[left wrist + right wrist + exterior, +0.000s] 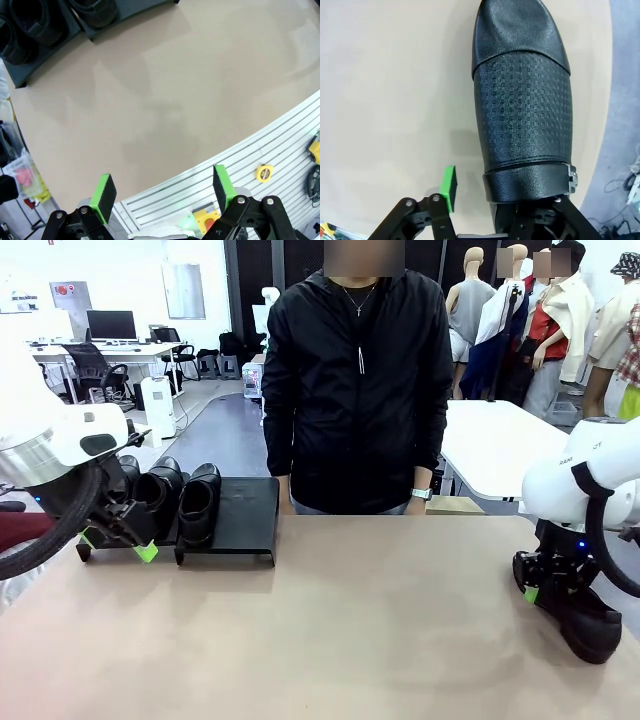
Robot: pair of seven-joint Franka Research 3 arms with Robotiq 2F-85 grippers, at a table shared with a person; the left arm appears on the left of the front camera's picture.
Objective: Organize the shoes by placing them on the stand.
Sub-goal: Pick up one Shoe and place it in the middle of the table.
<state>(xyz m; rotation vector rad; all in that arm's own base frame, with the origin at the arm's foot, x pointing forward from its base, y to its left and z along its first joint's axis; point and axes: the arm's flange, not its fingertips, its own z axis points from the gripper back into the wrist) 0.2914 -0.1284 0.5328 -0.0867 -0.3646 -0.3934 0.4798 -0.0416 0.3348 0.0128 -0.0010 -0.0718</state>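
Three black shoes (163, 492) stand side by side on the left part of the black stand (247, 512) at the table's far left; they also show at the top left of the left wrist view, as shoes (30, 25) on the stand (30, 75). My left gripper (116, 545) hangs open just in front of them, and in its own view the gripper (162, 189) holds nothing. Another black shoe (587, 625) lies near the table's right edge. My right gripper (532, 590) is down at its middle; one green pad (449, 186) stands a little apart from the shoe's side, and the other finger is hidden by the shoe (520, 100).
A person in a black jacket (355, 390) stands at the far side, behind the middle of the table. The table's right edge (600, 125) runs close beside the lone shoe. A ribbed metal rail with a yellow tape measure (264, 173) borders the table's near side.
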